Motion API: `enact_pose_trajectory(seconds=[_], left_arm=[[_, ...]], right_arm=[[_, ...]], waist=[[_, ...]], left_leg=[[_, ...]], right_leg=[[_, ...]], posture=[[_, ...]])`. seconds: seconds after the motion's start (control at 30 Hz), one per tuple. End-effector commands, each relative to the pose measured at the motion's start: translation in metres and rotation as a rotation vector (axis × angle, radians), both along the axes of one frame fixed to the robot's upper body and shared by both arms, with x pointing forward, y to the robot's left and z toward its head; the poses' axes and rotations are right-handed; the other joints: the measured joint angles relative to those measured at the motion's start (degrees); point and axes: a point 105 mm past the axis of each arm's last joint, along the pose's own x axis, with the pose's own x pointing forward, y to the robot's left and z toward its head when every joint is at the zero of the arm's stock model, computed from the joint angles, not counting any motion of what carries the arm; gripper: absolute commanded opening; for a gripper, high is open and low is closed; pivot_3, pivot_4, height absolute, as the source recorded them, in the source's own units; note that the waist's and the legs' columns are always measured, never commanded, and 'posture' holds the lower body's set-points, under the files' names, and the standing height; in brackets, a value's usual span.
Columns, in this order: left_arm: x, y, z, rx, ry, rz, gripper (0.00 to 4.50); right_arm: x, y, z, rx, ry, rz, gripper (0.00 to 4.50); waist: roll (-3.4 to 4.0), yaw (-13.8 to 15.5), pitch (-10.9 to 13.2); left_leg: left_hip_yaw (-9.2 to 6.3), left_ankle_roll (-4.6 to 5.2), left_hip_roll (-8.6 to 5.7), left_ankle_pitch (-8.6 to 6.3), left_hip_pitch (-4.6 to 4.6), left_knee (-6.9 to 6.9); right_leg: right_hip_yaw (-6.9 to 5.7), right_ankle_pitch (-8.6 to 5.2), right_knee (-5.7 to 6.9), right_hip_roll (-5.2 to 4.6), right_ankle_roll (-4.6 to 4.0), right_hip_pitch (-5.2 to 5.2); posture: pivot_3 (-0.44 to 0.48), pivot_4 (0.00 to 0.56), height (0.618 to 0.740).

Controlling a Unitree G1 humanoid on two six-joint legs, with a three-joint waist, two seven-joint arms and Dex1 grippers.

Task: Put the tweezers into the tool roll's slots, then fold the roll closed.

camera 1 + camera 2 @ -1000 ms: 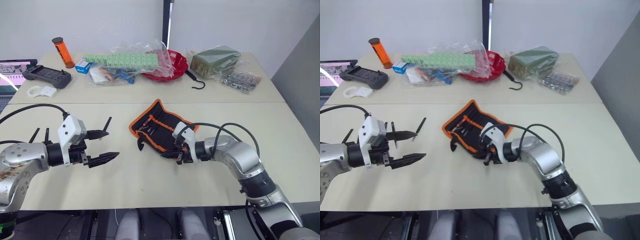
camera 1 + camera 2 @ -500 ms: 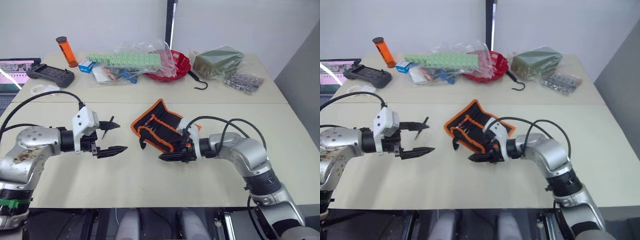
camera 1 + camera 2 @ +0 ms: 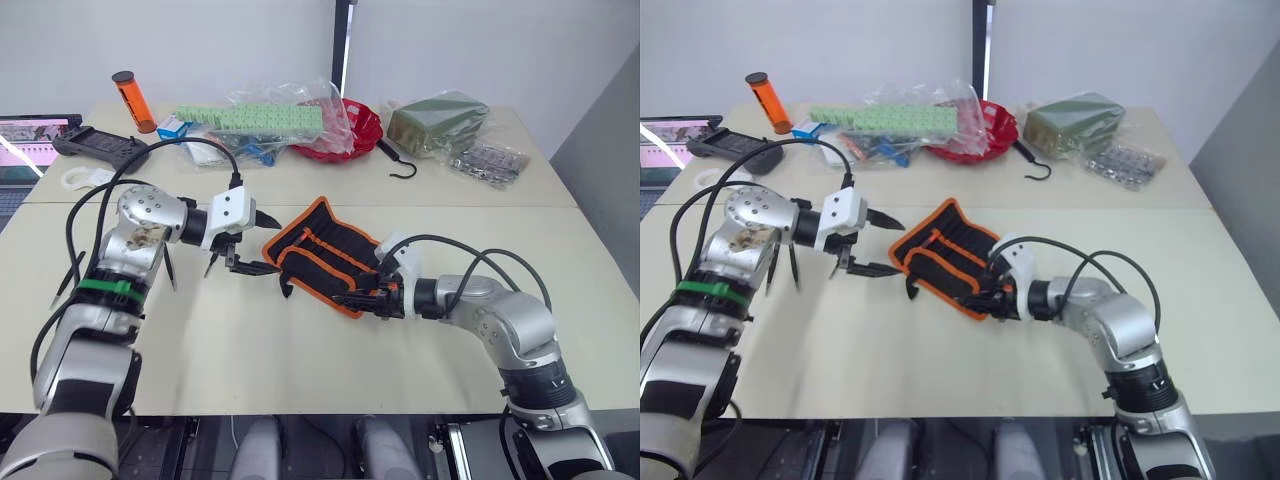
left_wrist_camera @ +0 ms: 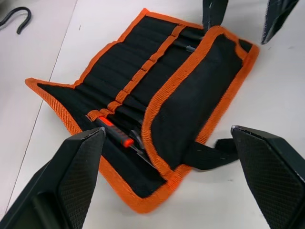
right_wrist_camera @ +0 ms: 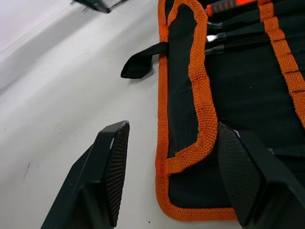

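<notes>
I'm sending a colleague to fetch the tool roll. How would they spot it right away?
Look at the near half of the beige table, in its middle, between the left hand and the right hand. The tool roll lies there, part folded. It is flat black fabric edged in orange, unlike the bagged clutter along the far edge.

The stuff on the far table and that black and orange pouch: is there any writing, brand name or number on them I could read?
None can be read.
Tool roll: no label or lettering visible.
Blue and white box: print too small to read.
Orange tube: no legible text.
Laptop screen: content too blurred to read.
</notes>
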Motion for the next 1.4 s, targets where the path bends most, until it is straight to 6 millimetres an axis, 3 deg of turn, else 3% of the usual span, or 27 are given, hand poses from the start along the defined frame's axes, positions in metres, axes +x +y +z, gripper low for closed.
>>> enact_pose_trajectory(seconds=[0.03, 0.33, 0.4, 0.7, 0.77, 1.07, 1.4], left_arm=[[0.006, -0.005, 0.0, 0.032, -0.004, -0.046, 4.5], [0.012, -0.019, -0.01, 0.062, 0.03, -0.088, 4.5], [0.011, -0.019, -0.012, 0.069, 0.042, -0.096, 3.63], [0.012, -0.017, -0.01, 0.068, 0.058, -0.094, 0.73], [0.011, -0.015, -0.01, 0.065, 0.06, -0.094, 0.03], [0.005, -0.002, -0.011, 0.081, 0.058, -0.104, 0.03], [-0.023, 0.012, -0.047, 0.161, 0.092, -0.182, 0.03]], right_arm=[[-0.001, 0.003, 0.013, 0.042, -0.046, -0.013, 2.86], [-0.002, 0.005, 0.013, 0.06, -0.043, -0.034, 2.86], [-0.003, 0.005, 0.013, 0.065, -0.045, -0.036, 2.88], [-0.002, 0.005, 0.015, 0.072, -0.058, -0.039, 0.03], [-0.003, 0.005, 0.014, 0.068, -0.059, -0.027, 0.0], [-0.014, 0.014, 0.01, 0.05, -0.051, 0.053, 0.0], [-0.04, 0.025, -0.011, 0.011, 0.058, 0.182, 0.0]], waist=[[0.0, -0.2, 0.0], [-0.01, -0.5, 0.0], [-0.01, -0.5, 0.0], [-0.02, -0.5, 0.0], [-0.02, -0.5, 0.0], [-0.02, -0.6, 0.0], [-0.01, -0.7, 0.0]], left_leg=[[-0.01, 0.0, 0.0, 0.0, -0.03, 0.0], [-0.04, 0.01, -0.07, 0.0, -0.17, 0.04], [-0.05, 0.0, -0.07, 0.0, -0.18, 0.05], [-0.08, 0.01, -0.1, 0.01, -0.17, 0.09], [-0.09, 0.01, -0.1, 0.01, -0.17, 0.09], [-0.11, 0.01, -0.11, 0.01, -0.16, 0.11], [-0.13, 0.01, -0.09, 0.0, -0.15, 0.15]], right_leg=[[0.0, 0.0, 0.02, 0.0, 0.0, -0.04], [0.0, 0.0, 0.42, -0.02, 0.0, -0.31], [0.01, 0.0, 0.52, -0.02, 0.0, -0.36], [0.01, 0.0, 0.74, -0.02, 0.0, -0.42], [0.01, 0.0, 0.75, -0.02, 0.0, -0.42], [0.01, 0.0, 0.79, -0.01, 0.0, -0.42], [0.02, 0.0, 0.84, -0.02, -0.01, -0.42]], posture=[[0.0, 0.15, 0.74], [0.0, 0.15, 0.74], [0.0, 0.15, 0.74], [0.0, 0.15, 0.74], [0.0, 0.15, 0.74], [0.0, 0.15, 0.74], [0.0, 0.15, 0.74]])
